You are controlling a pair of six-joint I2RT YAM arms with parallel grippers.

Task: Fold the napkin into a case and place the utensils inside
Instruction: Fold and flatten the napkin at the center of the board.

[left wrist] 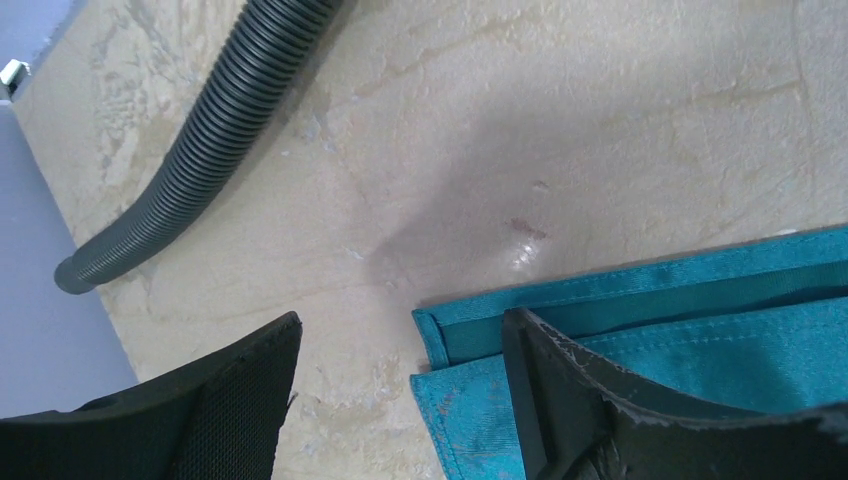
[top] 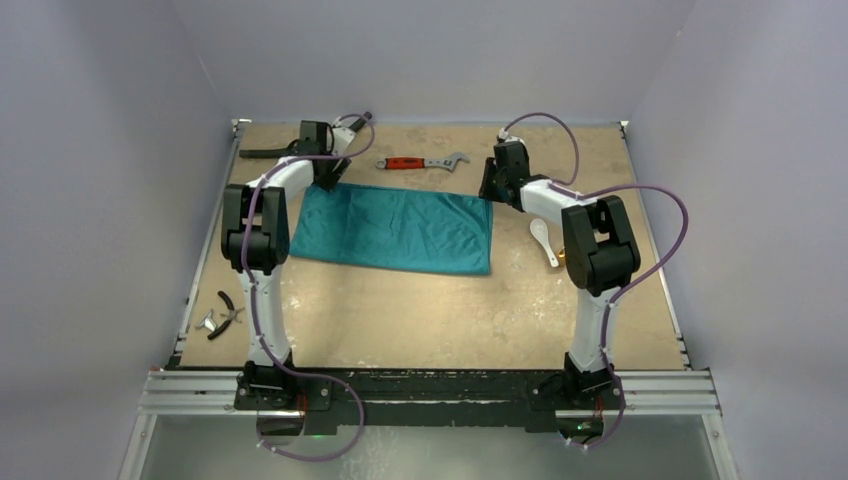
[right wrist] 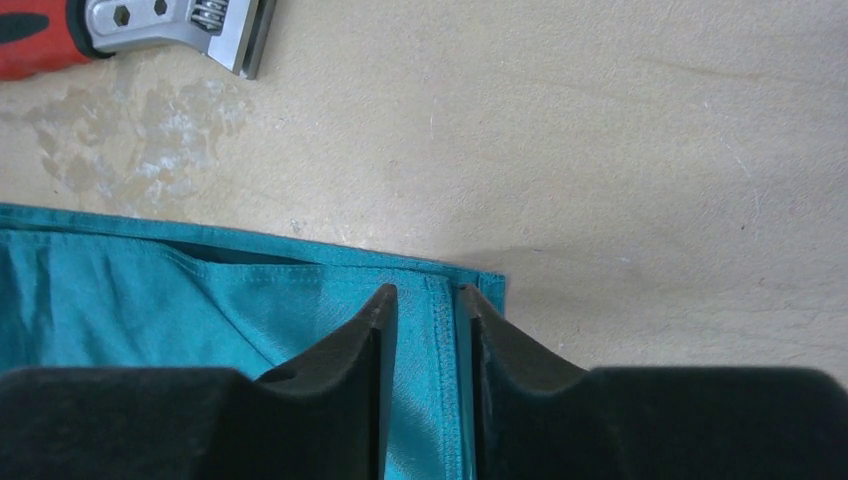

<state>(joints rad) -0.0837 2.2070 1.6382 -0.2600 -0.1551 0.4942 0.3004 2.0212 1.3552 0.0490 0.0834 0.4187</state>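
**A:** Near edge first. What's there?

**B:** Black-handled pliers (top: 226, 312) on the table (top: 420, 320), beside the left arm's lower link and well apart from the cloth.

**A:** Napkin position?

**B:** The napkin (top: 395, 228) lies flat mid-table as a wide rectangle between the two arms. It is doubled: at both far corners one hemmed layer sits on another.

**A:** Utensils?

**B:** The white spoon (top: 544, 240) is on bare table just right of the napkin's right edge, bowl toward the far side. It is outside the cloth.

**A:** End effectors?

**B:** The left gripper (left wrist: 403, 318) is at the far left corner, jaws wide and holding nothing. One finger (left wrist: 570, 400) is over the cloth, the other over bare table. The right gripper (right wrist: 425, 292) is at the far right corner with only a narrow slit between its jaws. The side hem shows flat through that gap. Can't tell if the tips touch it.

**A:** Beyond the cloth?

**B:** The red-handled wrench (top: 421, 162) lies past the far hem, between the two grippers. A black corrugated hose (left wrist: 195, 150) lies past the left corner.
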